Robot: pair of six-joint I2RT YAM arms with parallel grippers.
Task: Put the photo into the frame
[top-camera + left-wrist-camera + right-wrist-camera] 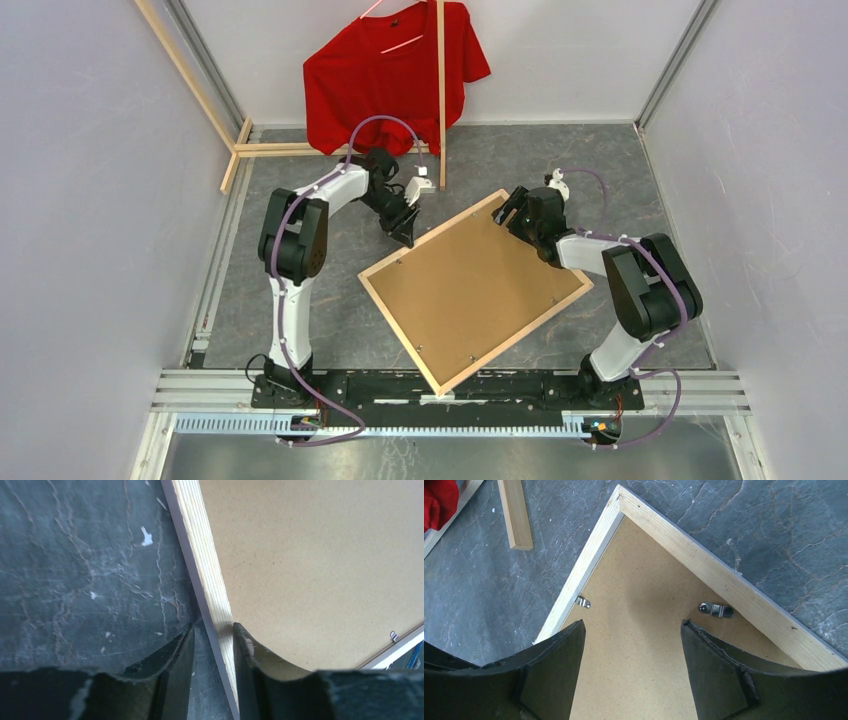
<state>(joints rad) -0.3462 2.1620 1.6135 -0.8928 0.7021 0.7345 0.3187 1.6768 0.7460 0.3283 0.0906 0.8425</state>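
The frame [398, 333] lies flat on the dark table with its pale bare-wood side up, turned at an angle. A brown backing board [475, 285] fills it. The photo is hidden. My left gripper [407, 232] is at the frame's far-left edge. In the left wrist view its jaws [212, 635] straddle the wooden rail [205, 565]: the right finger is against the wood and a gap shows beside the left finger, and it is closing. My right gripper [510, 215] hovers open over the frame's far corner [724, 582], above the board [639, 595], with nothing between its fingers [633, 630].
A red T-shirt [395, 75] hangs on a wooden rack at the back; its upright pole [441, 90] and base bars [270, 150] stand just behind the left gripper. Small metal clips [716, 610] sit inside the frame's rails. Walls close in on both sides.
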